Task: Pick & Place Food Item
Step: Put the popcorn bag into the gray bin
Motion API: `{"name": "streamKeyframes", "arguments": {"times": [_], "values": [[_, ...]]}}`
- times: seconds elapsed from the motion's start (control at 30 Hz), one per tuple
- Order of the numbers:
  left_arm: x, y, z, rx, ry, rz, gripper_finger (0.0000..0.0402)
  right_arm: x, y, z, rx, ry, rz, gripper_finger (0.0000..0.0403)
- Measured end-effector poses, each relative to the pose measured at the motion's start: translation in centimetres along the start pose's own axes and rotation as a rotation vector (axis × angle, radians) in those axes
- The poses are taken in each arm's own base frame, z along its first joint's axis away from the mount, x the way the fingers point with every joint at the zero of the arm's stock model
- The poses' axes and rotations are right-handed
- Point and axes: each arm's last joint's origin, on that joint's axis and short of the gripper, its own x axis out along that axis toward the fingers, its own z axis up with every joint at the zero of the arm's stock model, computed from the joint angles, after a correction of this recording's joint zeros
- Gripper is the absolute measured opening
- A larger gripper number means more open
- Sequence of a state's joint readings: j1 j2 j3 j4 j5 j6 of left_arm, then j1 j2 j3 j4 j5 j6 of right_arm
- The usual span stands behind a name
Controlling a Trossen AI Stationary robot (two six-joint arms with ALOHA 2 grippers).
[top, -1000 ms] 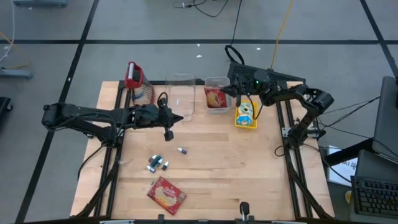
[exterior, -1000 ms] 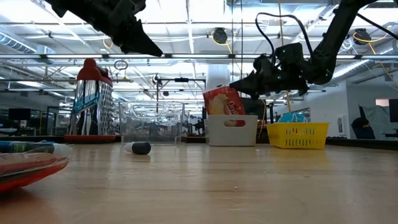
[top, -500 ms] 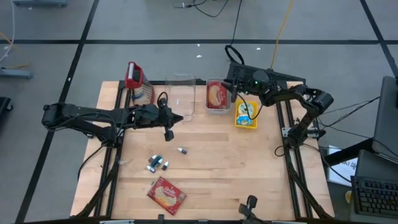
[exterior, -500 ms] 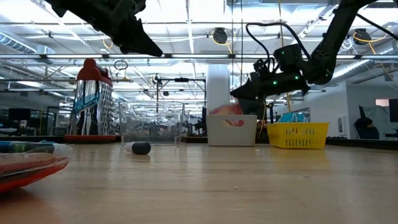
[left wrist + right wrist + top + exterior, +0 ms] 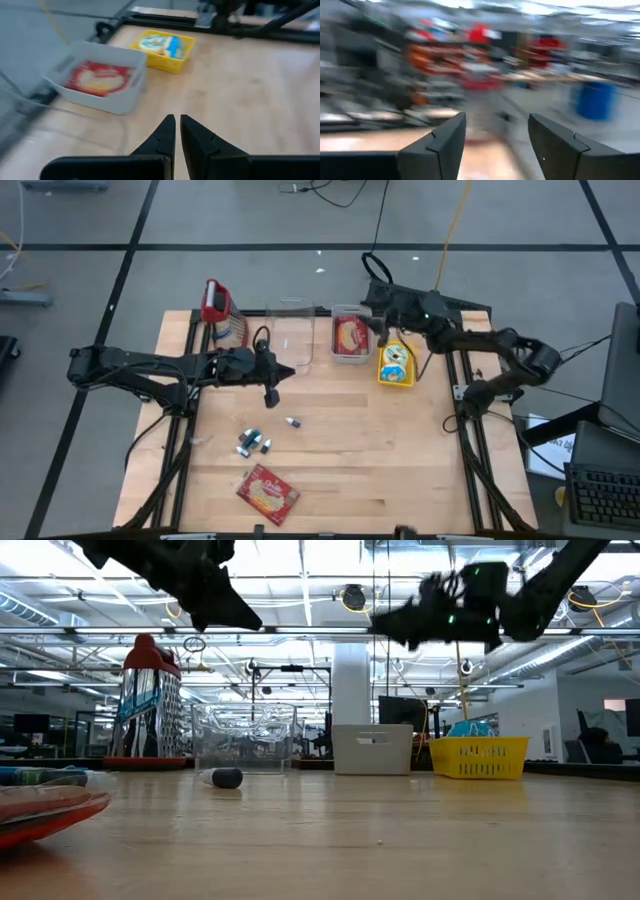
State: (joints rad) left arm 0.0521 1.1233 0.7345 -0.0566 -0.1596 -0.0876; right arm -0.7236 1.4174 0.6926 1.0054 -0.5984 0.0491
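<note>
- My right pincer (image 5: 378, 323) hangs above the white bin (image 5: 349, 357) in the upper middle of the high view, its fingers about half open with nothing between them.
- The red snack packet (image 5: 349, 334) lies flat inside that white bin, so I judge this placement done.
- My left pincer (image 5: 272, 393) waits over the middle of the tabletop (image 5: 400, 450), fingers all but touching and holding nothing.
- Risk: if I swing the right arm away low, a finger could catch the bin's rim and drag or tip it, spilling the packet.
- Risk: the yellow basket (image 5: 396, 377) sits just beside the white bin, so a sideways sweep could knock it too.
- Risk: the clear container (image 5: 290, 338) is hard to see against the wood; my left arm could clip it when reaching toward the upper part of the frame.
- Count: one white bin, one yellow basket with two blue-and-white items (image 5: 396, 359) in it, one clear container.
- Count: one red-topped grater (image 5: 222, 313) at upper left.
- Count: two red snack packets, one in the bin and a second packet (image 5: 267, 491) at the lower edge.
- Count: a few small dark-and-white items (image 5: 253, 443) in the lower middle; I cannot tell them apart well enough to number them.
</note>
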Motion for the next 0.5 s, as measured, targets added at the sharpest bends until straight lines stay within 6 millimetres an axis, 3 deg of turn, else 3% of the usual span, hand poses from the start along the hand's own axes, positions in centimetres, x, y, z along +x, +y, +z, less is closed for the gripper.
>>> {"name": "streamKeyframes", "arguments": {"times": [0.23, 0.5], "values": [[0.0, -0.2, 0.0, -0.047, 0.008, -0.071, 0.0031, 1.0, 6.4, 2.8, 0.198, -0.025, 0.485, 0.0193], [-0.1, -0.5, -0.7, -0.222, 0.107, -0.177, 0.0031, 1.0, 14.1, 1.5, 0.291, 0.032, 0.802, 0.0191]]}}
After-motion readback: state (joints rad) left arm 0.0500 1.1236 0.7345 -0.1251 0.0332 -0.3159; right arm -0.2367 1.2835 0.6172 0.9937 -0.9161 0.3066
